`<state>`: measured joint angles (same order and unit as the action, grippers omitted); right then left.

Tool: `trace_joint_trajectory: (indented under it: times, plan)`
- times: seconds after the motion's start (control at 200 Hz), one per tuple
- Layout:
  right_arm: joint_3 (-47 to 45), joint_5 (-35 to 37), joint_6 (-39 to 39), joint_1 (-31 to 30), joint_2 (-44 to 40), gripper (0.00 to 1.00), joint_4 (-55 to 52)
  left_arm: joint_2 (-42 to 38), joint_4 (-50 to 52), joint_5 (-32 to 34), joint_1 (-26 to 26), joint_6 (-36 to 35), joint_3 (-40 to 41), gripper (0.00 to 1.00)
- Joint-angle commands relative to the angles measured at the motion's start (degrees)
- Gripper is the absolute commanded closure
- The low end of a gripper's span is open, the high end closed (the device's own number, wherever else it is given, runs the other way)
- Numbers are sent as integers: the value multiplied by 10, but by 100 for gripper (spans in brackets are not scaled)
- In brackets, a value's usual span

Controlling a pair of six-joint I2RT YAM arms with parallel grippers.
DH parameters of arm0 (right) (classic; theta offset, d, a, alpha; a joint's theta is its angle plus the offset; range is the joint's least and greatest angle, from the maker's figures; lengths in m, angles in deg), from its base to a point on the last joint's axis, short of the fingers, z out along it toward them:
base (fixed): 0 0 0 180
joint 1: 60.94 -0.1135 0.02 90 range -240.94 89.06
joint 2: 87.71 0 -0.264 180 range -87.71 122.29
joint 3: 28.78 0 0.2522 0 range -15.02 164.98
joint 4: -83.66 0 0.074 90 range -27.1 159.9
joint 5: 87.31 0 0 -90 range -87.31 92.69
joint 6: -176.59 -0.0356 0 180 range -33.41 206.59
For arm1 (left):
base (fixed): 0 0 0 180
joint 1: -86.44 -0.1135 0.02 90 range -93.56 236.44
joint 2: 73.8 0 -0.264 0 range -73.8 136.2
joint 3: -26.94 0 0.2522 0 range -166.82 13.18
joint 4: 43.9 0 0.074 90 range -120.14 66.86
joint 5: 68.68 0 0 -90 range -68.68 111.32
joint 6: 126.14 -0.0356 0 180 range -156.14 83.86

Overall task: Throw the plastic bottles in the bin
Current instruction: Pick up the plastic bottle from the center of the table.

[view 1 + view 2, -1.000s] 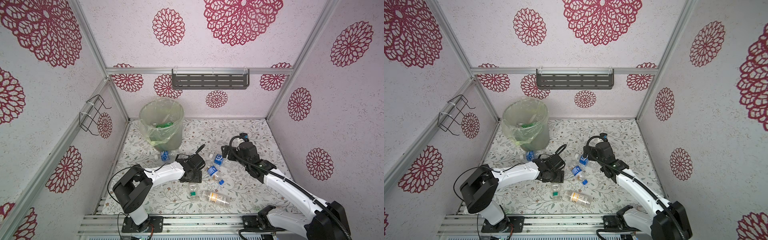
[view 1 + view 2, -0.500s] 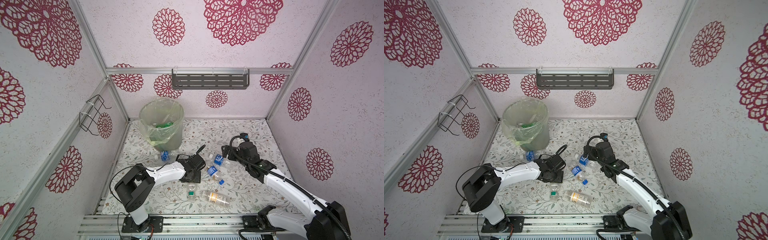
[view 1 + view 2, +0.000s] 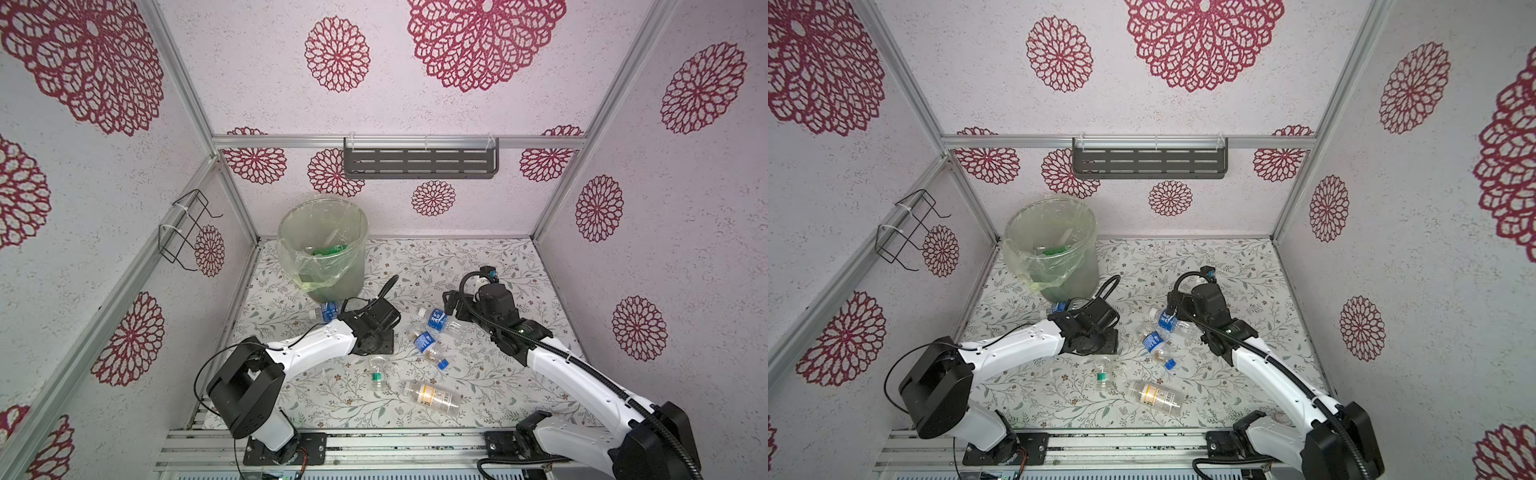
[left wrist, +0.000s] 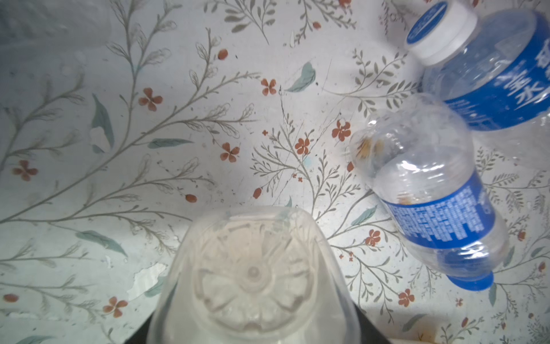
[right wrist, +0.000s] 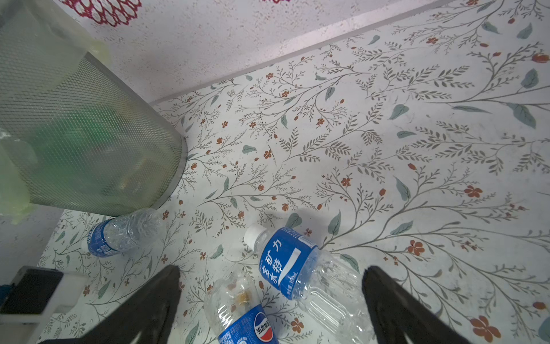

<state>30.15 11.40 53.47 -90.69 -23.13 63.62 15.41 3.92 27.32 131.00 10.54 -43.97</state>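
The green-capped bottle (image 3: 377,370) was held in the left gripper (image 3: 375,348), cap pointing toward the near edge. In the left wrist view its clear base (image 4: 253,274) faced the camera squarely, so its long axis ran in line with the fingers, not across them. Only dark slivers showed beside that base, though those fingers pinched it. The left arm was plainly the nearer. The right gripper (image 5: 272,268) stood with fingers (image 5: 160,297) spread wide over the white-capped bottle (image 5: 288,262) and the blue-capped bottle (image 5: 238,315), which lay touching. A yellow-labelled bottle (image 3: 432,397) lay nearer the front edge. The bin (image 3: 355,270) stood upright beyond the left gripper, by the back left corner. One blue-labelled bottle (image 3: 328,311) lay just beside its foot. The path there looked open, though the rim would need a high lift.
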Motion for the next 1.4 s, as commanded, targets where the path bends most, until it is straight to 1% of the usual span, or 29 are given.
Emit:
trace_joint_trajectory:
  times: [0.0, 0.165, 0.275, 0.47, 0.755, 1.051, 1.156, 1.276, 1.396]
  plan:
    - [4, -4, -12, 5, 2, 1, 3, -29, -19, -3, -16, -1, 14, 40]
    - [6, -7, -16, 5, 6, 1, 4, -59, -32, -14, -35, -4, 25, 42]
    - [9, -12, -18, 4, 12, 1, 6, -72, -30, -22, -44, -11, 14, 43]
    - [14, -16, -23, 4, 24, 1, 5, -100, -22, -21, -57, -28, -10, 43]
    - [19, -17, -26, 5, 34, 1, 5, -152, -25, -12, -97, -41, -14, 43]
    - [29, -27, -28, 5, 51, 1, 8, -221, -53, -9, -135, -34, -21, 45]
    - [31, -28, -26, 5, 55, 1, 10, -235, -52, -14, -151, -30, -29, 45]
    - [34, -26, -25, 5, 58, 1, 10, -237, -34, -49, -169, -28, -57, 44]
    - [36, -26, -25, 5, 63, 1, 10, -238, 0, -32, -178, -24, -90, 47]
